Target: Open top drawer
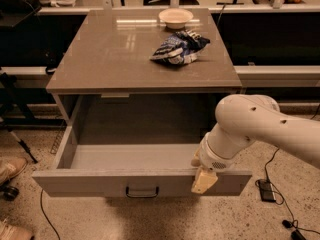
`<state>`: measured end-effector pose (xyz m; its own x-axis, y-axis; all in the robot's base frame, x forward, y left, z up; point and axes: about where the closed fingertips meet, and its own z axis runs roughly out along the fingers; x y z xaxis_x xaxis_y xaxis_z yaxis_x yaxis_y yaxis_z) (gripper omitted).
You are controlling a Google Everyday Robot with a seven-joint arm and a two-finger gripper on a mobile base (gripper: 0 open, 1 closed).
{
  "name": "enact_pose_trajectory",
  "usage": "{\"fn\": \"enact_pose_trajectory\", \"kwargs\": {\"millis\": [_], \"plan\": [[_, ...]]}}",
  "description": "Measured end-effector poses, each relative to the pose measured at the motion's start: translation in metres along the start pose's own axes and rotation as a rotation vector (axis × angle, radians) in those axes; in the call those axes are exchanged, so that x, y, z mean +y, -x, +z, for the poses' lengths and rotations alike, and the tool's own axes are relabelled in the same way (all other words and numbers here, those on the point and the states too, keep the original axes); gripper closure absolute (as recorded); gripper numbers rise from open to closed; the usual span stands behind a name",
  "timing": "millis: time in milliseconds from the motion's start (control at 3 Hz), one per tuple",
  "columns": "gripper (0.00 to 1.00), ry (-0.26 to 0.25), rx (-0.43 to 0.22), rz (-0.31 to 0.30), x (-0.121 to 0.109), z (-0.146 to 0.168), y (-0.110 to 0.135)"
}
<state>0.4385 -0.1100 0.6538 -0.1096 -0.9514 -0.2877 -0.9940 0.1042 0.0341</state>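
Note:
The top drawer (75, 184) stands pulled far out of the cabinet, its pale grey interior (135, 156) bare and in full view. Its flat front faces me with a small black bar handle (142, 191) at the middle. My gripper (204, 180) hangs at the drawer front's upper edge, right of the handle, with a cream fingertip (204, 181) over the front face. The white arm (260, 126) comes in from the right and covers the drawer's right end.
On the cabinet top (115, 59) lie a blue-and-white crumpled bag (178, 48) and a pale bowl (175, 17). A black device (265, 190) and cables lie on the floor at right. Shoes (11, 168) show at the left edge.

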Motion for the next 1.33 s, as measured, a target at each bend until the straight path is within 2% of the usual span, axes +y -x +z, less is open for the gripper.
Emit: {"fn": "enact_pose_trajectory", "kwargs": {"millis": [333, 667, 1000, 1333], "plan": [[0.0, -0.001, 0.001, -0.015, 0.004, 0.0, 0.001], [0.0, 0.008, 0.003, -0.037, 0.01, 0.002, 0.004], [0.14, 0.011, 0.003, -0.055, 0.019, 0.004, 0.004], [0.37, 0.001, 0.003, -0.07, 0.028, 0.0, 0.005]]}}
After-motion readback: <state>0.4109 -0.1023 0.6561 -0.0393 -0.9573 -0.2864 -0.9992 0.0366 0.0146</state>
